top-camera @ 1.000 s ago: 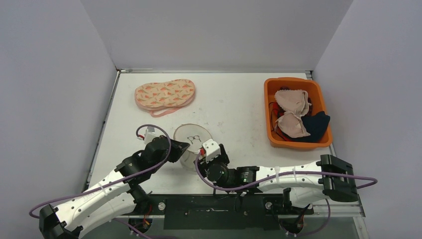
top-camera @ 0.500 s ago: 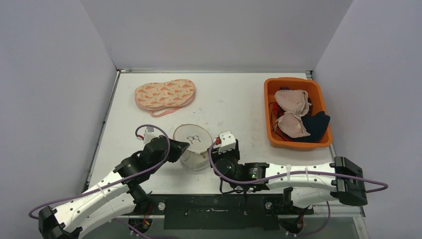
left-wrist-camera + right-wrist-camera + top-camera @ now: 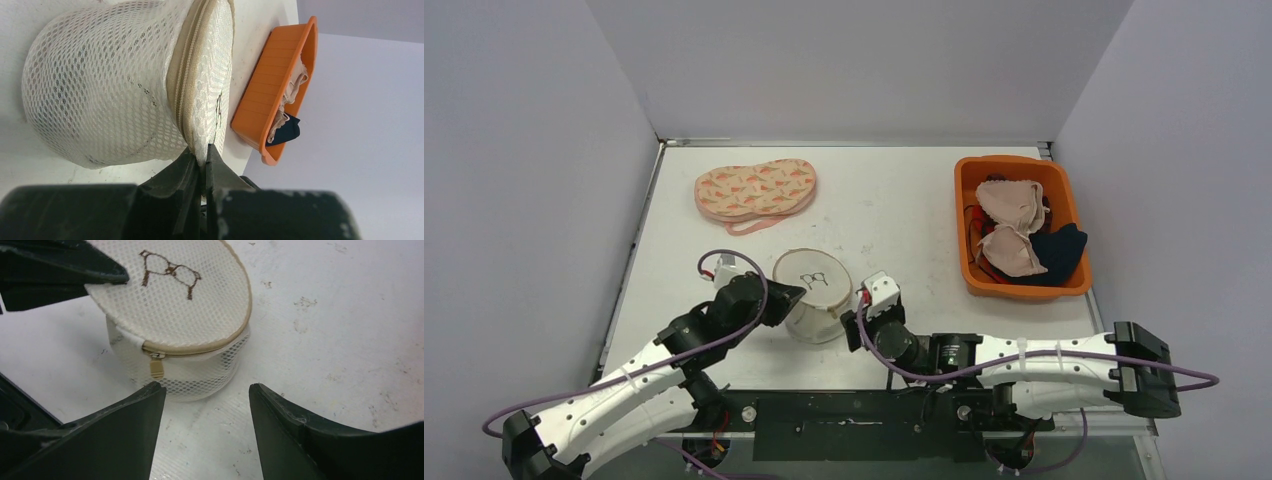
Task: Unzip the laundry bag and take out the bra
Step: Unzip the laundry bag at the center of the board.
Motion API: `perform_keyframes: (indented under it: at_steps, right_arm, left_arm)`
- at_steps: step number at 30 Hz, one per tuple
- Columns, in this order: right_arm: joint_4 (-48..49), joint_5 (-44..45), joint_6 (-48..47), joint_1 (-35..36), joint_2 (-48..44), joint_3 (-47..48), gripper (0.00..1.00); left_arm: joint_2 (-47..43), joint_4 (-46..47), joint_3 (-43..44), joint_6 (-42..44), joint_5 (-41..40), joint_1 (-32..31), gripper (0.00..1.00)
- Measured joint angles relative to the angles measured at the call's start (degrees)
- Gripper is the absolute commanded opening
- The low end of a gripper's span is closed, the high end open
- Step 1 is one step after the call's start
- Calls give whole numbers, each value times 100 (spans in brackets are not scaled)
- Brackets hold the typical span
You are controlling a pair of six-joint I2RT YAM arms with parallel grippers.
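While the left end effector (image 3: pixel 204 152) is closed, pinching the lid edge of the round white mesh laundry bag (image 3: pixel 812 290), the right end effector (image 3: pixel 205 390) hovers just beside the bag with its jaws apart and nothing between them. The bag stands upright on the white bench (image 3: pixel 894 220), between the two arms at its near side, zipped shut; the bra cannot be made out through the mesh. Its beige zipper (image 3: pixel 182 85) runs around the lid rim, and the small beige pull tab (image 3: pixel 156 367) hangs on the side facing the right end effector, ahead of the jaws and toward the left finger. The right arm looks better placed to take the tab and draw it along the rim.
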Motion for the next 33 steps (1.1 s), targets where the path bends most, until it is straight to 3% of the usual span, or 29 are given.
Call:
perform_keyframes:
  at_steps: [7, 17, 29, 33]
  right_arm:
    - [195, -232, -599, 356, 702, 203, 71]
    - [-48, 588, -549, 315, 1344, 898, 58]
    - [-887, 1434, 7, -22, 649, 896, 58]
    - [-691, 914, -42, -125, 225, 551, 59]
  left_arm:
    - [293, -289, 332, -9, -11, -2, 0]
    - [442, -433, 481, -2, -11, -2, 0]
    - [343, -461, 481, 11, -15, -4, 0]
    - [343, -452, 481, 31, 0, -4, 0]
